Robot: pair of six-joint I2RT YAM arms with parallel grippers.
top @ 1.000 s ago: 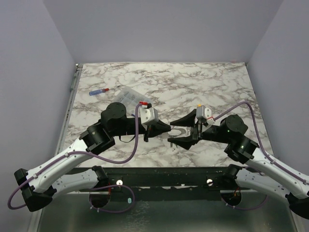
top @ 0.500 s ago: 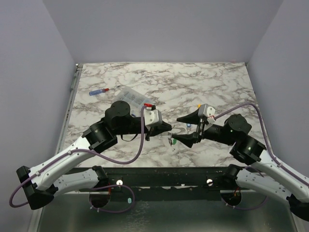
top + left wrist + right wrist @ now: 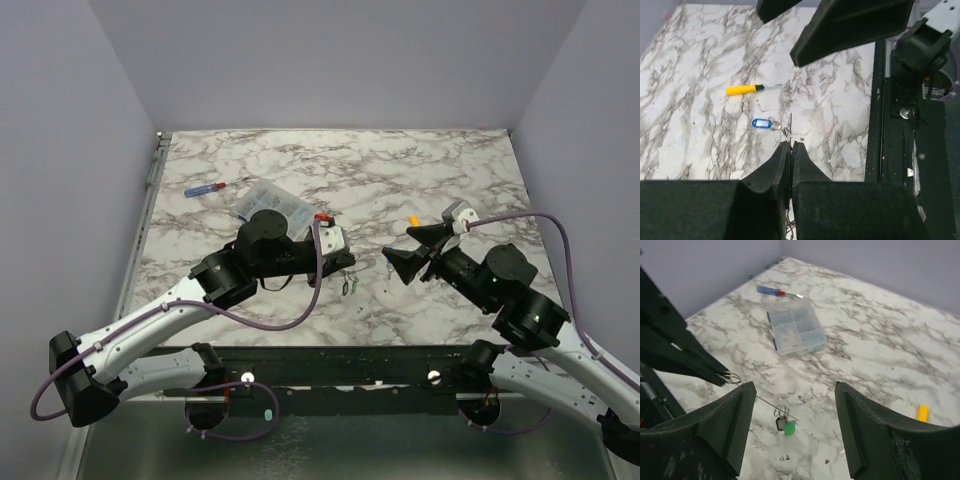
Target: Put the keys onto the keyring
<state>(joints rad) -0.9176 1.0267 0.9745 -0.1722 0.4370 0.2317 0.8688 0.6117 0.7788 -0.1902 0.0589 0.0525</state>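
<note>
My left gripper [image 3: 351,262] is shut on the keyring [image 3: 765,401], a thin silver wire that shows edge-on as a line and sticks out from the shut jaws [image 3: 790,145] above the table. A green key [image 3: 789,427] and a dark key [image 3: 779,423] hang from the wire by small rings; they also show in the top view [image 3: 347,288]. A blue key [image 3: 760,123] lies loose on the marble. My right gripper [image 3: 408,250] is open wide and empty, to the right of the ring and apart from it [image 3: 792,390].
A clear compartment box [image 3: 797,332] and a red-and-blue screwdriver [image 3: 775,291] lie at the back left. A yellow screwdriver [image 3: 742,90] lies beyond the blue key, near my right gripper. The table's near edge and the black rail [image 3: 880,125] are close behind.
My right gripper has drawn back to the right, away from the ring. My left gripper has moved a little lower, still holding the ring with the keys hanging.
</note>
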